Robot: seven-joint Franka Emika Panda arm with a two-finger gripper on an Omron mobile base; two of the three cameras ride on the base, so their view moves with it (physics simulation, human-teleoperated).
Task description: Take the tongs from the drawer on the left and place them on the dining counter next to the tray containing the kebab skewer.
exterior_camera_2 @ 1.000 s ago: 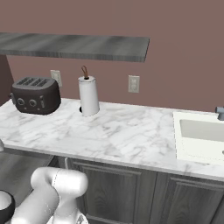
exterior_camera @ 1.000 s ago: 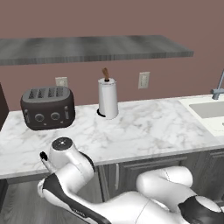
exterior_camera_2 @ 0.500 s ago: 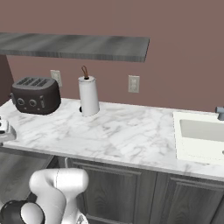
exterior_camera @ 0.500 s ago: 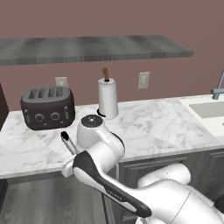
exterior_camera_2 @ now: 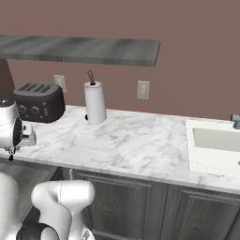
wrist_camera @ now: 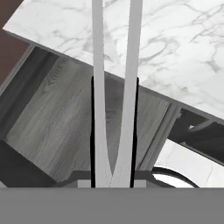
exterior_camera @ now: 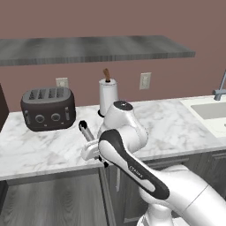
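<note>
No readable text, label or number — nothing legible anywhere but the FRANKA logo on the arm.

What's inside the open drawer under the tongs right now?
In the hand view the drawer shows bare grey wood-grain floor. The tongs, held between the fingers, cover a central strip, so that part stays unseen.

Toaster (exterior_camera: 47,108) and paper towels (exterior_camera: 107,96) (upright) share the counter (exterior_camera_2: 136,145).
</note>
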